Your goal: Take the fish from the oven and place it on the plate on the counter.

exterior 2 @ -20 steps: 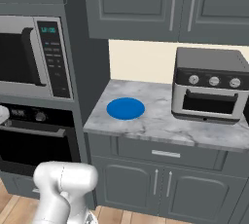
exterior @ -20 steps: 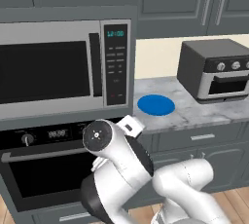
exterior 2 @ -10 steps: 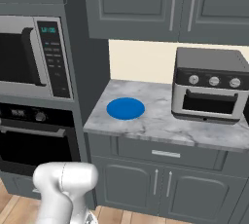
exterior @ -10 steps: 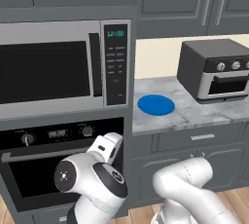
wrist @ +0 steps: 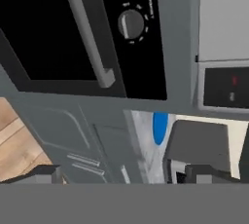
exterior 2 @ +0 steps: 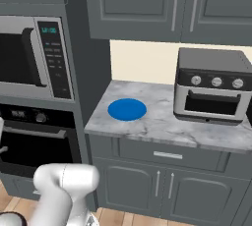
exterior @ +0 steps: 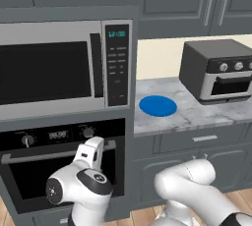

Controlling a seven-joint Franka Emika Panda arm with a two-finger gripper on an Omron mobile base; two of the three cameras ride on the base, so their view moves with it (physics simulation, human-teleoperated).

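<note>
None of the task's steps is finished, as far as the pictures show. The large built-in black oven (exterior: 61, 168) with its dark glass door is seen closed, and its long silver bar handle (exterior: 44, 154) lies flat across the front, untouched. The tiny yellow-green fish cannot be made out; it is judged to be behind the shut door, but the dark glass lets nothing be told of that.

The flat round bright blue plate (exterior: 157, 106) is found bare on the grey-white marbled stone worktop (exterior 2: 162, 122), between the oven column and the small dark boxy toaster oven (exterior 2: 214, 90), well apart from both. The silver microwave (exterior: 64, 63) with its keypad is set directly above the oven.

The hand (wrist: 131, 174) of the white arm is held low in front of the oven door, rolled so that the handle (wrist: 87, 28) and one round knob (wrist: 131, 23) are seen slanting across the hand view. Its two dark fingertips (wrist: 41, 173) are spread wide, with nothing between them.

Everything is left to be done: the handle is to be taken, the door pulled down, the fish reached on the rack, gripped, carried across and laid on the plate.
</note>
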